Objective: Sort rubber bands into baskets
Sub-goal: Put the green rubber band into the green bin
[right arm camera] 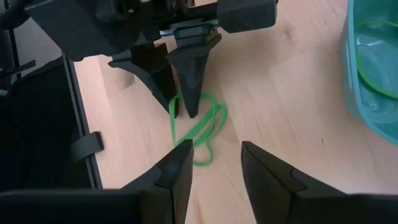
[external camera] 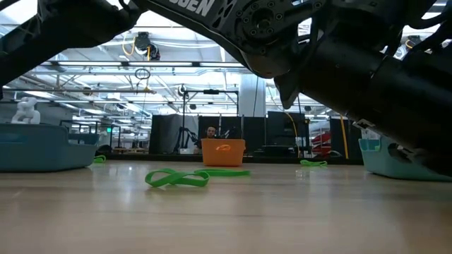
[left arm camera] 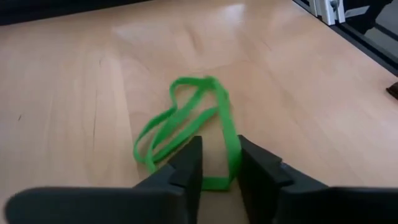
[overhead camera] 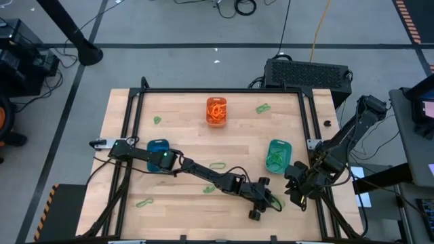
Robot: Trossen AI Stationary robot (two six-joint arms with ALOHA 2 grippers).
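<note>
So we're partway through, by the look of it. Closest to us, at about 5 o'clock on the worktop [overhead camera: 183, 146], our left tool [overhead camera: 266, 203] is down over a tangled green rubber band [left arm camera: 186, 127]; its fingers [left arm camera: 186, 165] straddle one strand with a narrow gap between them, and we can't tell yet if they're really pinching it or just closing in. Our right tool [right arm camera: 211, 168] hovers just beside it, fingers spread, holding nothing, pointed at the same band. That spot is tight: both tools nearly meet there, the dark frame rail [overhead camera: 308, 146] runs close along the 3 o'clock edge, and the near edge isn't far either, so we'd guess any lift should go straight up and then swing toward the middle. Just beyond, around 4 o'clock, the teal-green basket [overhead camera: 278, 156] already has green loops in it, which is the short hop we need. More green bands are still loose: two near the centre [overhead camera: 217, 165], one at 7 o'clock [overhead camera: 144, 202], one at 10 o'clock [overhead camera: 157, 120], one at 1 o'clock [overhead camera: 263, 107]. The blue basket [overhead camera: 157, 150] sits at 9 o'clock under our left arm; we can't see inside. Farthest out, at 12 o'clock, the orange basket [overhead camera: 216, 112] holds orange bands. The middle of the worktop has our left arm stretched across it.
</note>
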